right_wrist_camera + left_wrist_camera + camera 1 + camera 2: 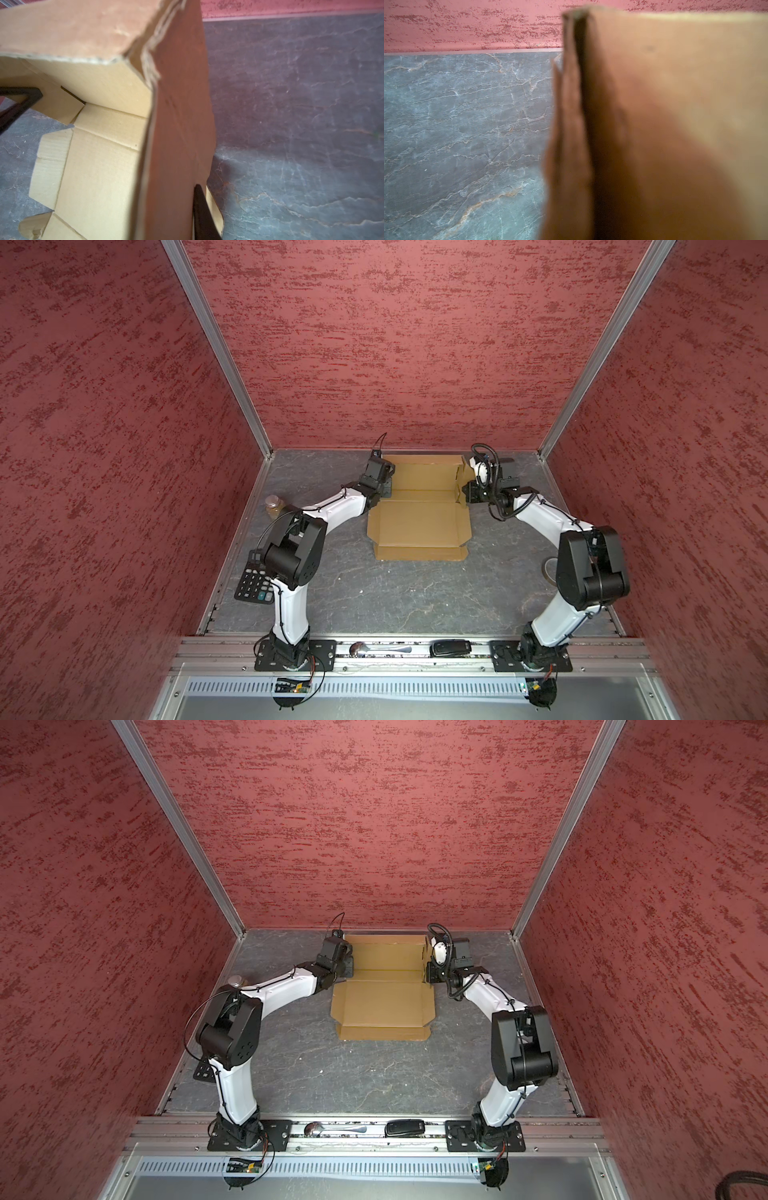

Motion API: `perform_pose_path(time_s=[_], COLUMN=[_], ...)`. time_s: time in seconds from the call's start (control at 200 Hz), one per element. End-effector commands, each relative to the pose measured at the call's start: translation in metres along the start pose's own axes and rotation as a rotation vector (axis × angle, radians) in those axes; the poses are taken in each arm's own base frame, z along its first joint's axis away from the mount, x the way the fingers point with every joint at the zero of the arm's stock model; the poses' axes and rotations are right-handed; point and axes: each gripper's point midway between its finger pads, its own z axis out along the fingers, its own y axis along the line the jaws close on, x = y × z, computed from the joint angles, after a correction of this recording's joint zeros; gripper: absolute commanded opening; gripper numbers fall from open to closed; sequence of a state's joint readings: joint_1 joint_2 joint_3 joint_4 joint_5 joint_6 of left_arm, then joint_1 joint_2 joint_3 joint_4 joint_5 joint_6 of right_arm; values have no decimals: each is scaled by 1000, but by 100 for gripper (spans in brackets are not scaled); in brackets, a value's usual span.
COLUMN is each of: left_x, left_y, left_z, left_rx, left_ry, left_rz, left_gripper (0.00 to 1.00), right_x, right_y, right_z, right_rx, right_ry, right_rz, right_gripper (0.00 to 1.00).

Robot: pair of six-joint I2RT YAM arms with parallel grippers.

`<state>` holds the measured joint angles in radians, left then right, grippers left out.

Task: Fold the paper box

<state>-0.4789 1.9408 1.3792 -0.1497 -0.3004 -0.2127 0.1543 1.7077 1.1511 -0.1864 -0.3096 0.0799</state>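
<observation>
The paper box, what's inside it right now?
Only bare cardboard shows inside the paper box in both top views; nothing lies in it. The left gripper and right gripper cover its side edges, so those strips cannot be checked.

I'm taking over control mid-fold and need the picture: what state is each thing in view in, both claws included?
Tan corrugated cardboard paper box: partly folded, far side walls raised, near panel flat.
Left claw: shut on the box's left wall.
Right claw: shut on the box's right wall.
Clear jar: upright, lid on.
Black calculator: lying flat, keys up.
Metal spoon: lying on the front rail.
</observation>
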Motion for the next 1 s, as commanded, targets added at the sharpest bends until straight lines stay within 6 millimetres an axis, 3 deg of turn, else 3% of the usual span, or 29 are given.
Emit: perform_pose_path(time_s=[0.0,0.486,0.992], left_x=[-9,23,45], left_y=[-4,10,22], left_z=[-4,17,23], left_rx=[12,-13,-27], left_ry=[-43,20,51], left_rz=[-21,-41,-60], left_gripper=[7,7,6], right_x=[-6,10,18], right_y=[6,0,1], right_z=[7,34,40], right_rx=[-26,-28,-15], right_ry=[-43,2,7], right_rz=[1,16,12], right_gripper=[9,9,13])
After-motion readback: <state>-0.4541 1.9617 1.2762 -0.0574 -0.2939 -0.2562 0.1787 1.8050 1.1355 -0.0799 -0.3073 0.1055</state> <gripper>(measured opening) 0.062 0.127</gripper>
